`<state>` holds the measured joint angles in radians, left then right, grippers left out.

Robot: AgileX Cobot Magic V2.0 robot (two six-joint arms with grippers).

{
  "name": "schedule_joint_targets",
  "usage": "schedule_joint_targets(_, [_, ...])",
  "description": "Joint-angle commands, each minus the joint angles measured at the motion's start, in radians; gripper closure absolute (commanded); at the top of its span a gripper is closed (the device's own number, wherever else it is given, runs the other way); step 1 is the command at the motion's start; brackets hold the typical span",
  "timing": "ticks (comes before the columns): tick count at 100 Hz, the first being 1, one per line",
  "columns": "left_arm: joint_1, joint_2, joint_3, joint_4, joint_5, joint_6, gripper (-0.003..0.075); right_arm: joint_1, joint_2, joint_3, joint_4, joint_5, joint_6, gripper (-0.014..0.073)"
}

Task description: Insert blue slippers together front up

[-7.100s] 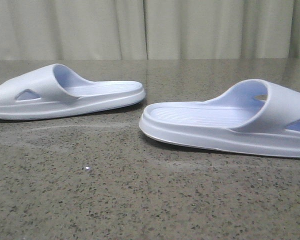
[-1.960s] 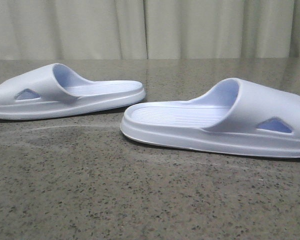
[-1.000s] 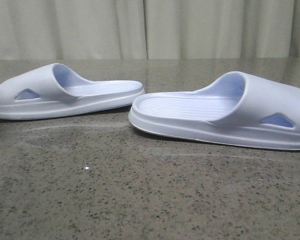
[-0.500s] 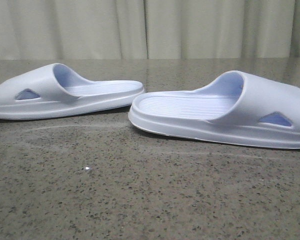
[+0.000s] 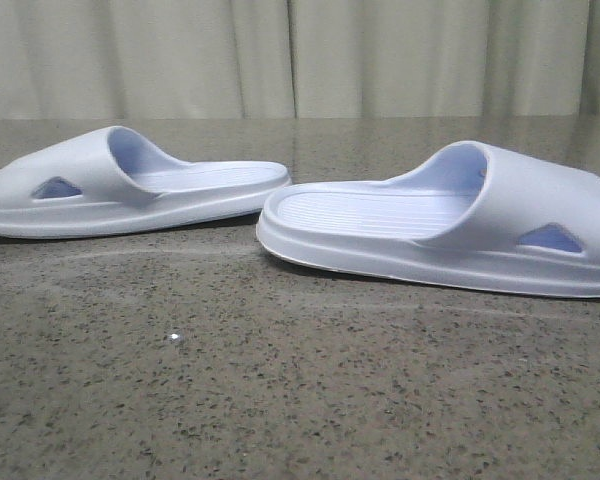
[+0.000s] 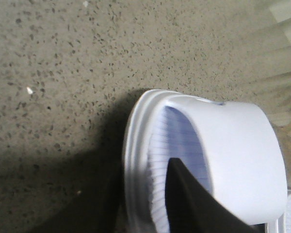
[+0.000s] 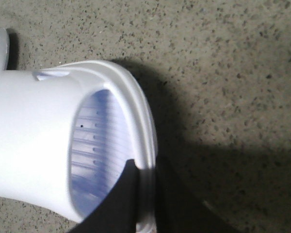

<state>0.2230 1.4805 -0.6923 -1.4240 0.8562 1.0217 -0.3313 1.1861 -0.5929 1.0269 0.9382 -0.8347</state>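
Observation:
Two blue slippers lie soles down on the speckled stone table. The left slipper (image 5: 130, 190) has its strap at the left; the right slipper (image 5: 450, 230) has its strap at the right, and their open ends nearly meet. My left gripper (image 6: 140, 187) straddles the left slipper's (image 6: 233, 155) toe-end rim: one finger (image 6: 184, 199) rests over the ribbed footbed, the other is outside, and a gap shows. My right gripper (image 7: 148, 194) is shut on the right slipper's (image 7: 34, 136) rim, one finger inside and one outside. A dark sliver shows at the front view's left edge.
Speckled grey-brown tabletop (image 5: 280, 380) stretches in front of the slippers. Pale pleated curtains (image 5: 300, 55) hang behind the table's far edge.
Over the past seconds the right slipper slid left and turned toward the left slipper; in the last half second it barely moved. A dark sliver appeared at the front view's left edge.

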Motion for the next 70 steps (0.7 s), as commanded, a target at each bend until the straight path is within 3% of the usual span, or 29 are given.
schedule_joint_targets(1, [0.001,-0.025,-0.028,-0.058,0.047,0.011,0.0677,-0.001,-0.013,-0.028,0.051,0.003,-0.02,0.0701])
schedule_joint_targets(2, [0.001,-0.025,-0.028,-0.058,0.049,0.011,0.0708,-0.001,-0.013,-0.028,0.051,0.001,-0.02,0.0701])
schedule_joint_targets(35, [0.012,-0.057,-0.028,-0.042,0.057,0.029,0.0705,-0.001,-0.013,-0.055,0.049,-0.036,-0.02,0.0701])
schedule_joint_targets(70, [0.116,-0.182,-0.028,0.021,0.095,0.029,0.0705,-0.001,-0.026,-0.158,0.107,-0.008,-0.02,0.0701])
